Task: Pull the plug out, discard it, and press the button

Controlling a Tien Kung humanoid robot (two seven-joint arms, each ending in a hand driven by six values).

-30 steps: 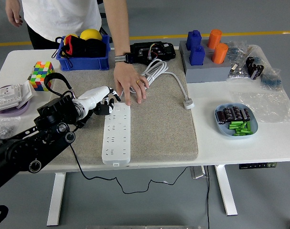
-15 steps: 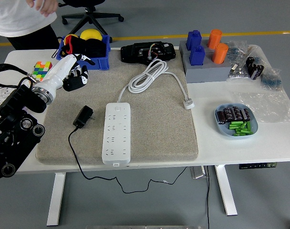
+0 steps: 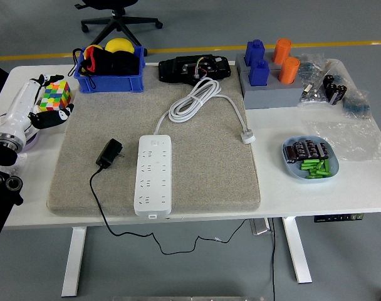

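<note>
1. Left arm: cut off by the picture's left edge; only the forearm and wrist section show.
2. Left hand, beside the colour cube: fingers spread apart; contact not clear.
3. Black cable: drops below the bench edge; its far end is not traceable.
4. Blue bin: contents overlap; individual items indistinct.
5. Chair base: cropped by the top edge.

Counts on the table
One power strip, one black plug, two orange cylinders and two blue blocks are seen.
</note>
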